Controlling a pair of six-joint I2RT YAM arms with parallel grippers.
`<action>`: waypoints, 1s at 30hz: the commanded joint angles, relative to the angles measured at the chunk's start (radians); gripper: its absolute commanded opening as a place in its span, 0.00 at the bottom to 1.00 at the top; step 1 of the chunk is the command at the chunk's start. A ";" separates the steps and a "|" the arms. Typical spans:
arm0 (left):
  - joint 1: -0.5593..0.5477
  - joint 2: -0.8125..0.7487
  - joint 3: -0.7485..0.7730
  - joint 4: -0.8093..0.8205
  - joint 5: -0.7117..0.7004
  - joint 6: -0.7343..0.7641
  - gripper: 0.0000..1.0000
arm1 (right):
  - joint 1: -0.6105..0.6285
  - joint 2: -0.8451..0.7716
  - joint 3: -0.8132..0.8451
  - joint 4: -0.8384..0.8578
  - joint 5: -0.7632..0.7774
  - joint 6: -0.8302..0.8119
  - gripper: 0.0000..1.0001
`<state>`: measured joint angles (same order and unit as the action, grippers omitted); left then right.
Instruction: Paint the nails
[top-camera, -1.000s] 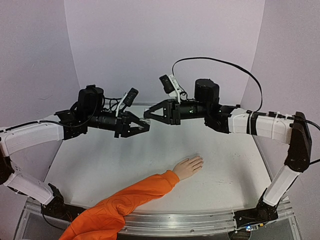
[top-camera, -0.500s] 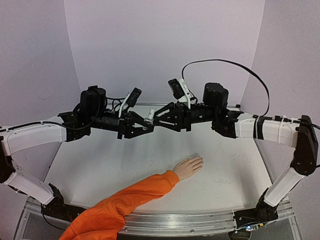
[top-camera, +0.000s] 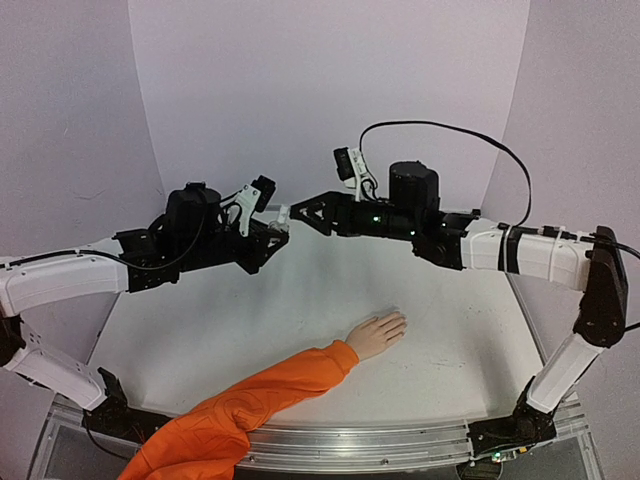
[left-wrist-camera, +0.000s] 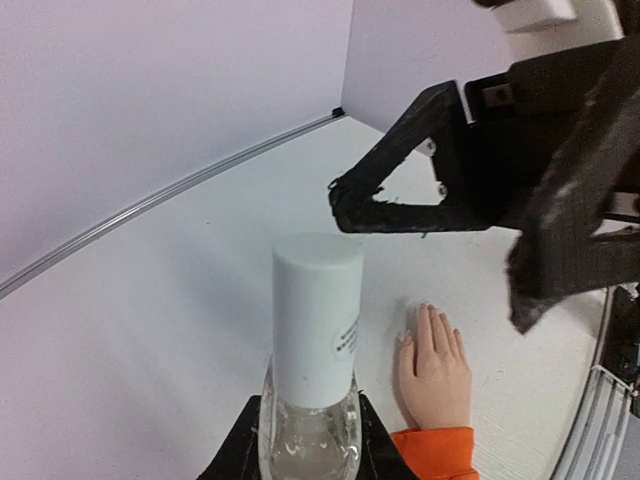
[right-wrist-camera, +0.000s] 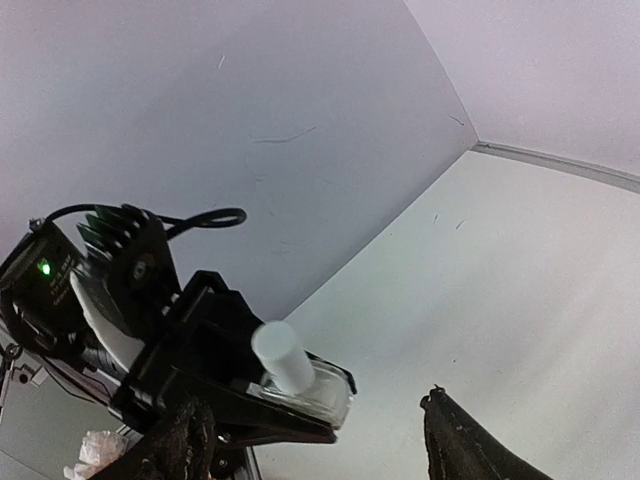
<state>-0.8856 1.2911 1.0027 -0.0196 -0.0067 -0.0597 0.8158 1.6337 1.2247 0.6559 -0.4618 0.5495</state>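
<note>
My left hand (top-camera: 270, 228) is clamped on the glass body of a small bottle (left-wrist-camera: 317, 330) and holds it in the air above the far half of the surface (top-camera: 200, 340). The white cap is on and points upward. My right hand (top-camera: 305, 208) has its 2 fingers spread wide and grips nothing. It sits just off the cap's side, apart from it, with the cap ahead of the fingertips rather than between them.

The nails (left-wrist-camera: 425, 312) lie at the fingertips of the mannequin hand (top-camera: 378, 334), which rests flat, palm down, on the surface toward the near edge, a little right of centre. They are skin-coloured, and I can barely pick them out. The mannequin hand's long axis runs from the orange sleeve (top-camera: 260, 400) at the near-left corner up toward the far right, so the fingertips point away and to the right.

From both of my hands the nails are well below and toward the near edge. The right hand is the nearer of the 2. I judge no nail can be reached until the cap is off. That makes the cap's axis, not lined up with the open right hand, the relation that matters now.
</note>
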 joint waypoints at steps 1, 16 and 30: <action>-0.011 0.028 0.073 -0.026 -0.140 0.020 0.00 | 0.055 0.032 0.122 -0.004 0.151 0.067 0.66; -0.022 0.055 0.103 -0.057 -0.161 0.014 0.00 | 0.115 0.177 0.302 -0.159 0.329 0.173 0.36; 0.073 0.005 0.127 -0.054 0.574 -0.004 0.00 | 0.055 0.096 0.130 0.128 -0.265 -0.065 0.00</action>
<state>-0.8669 1.3434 1.0534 -0.1364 0.0113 -0.0589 0.9092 1.8061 1.4361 0.5110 -0.2676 0.6235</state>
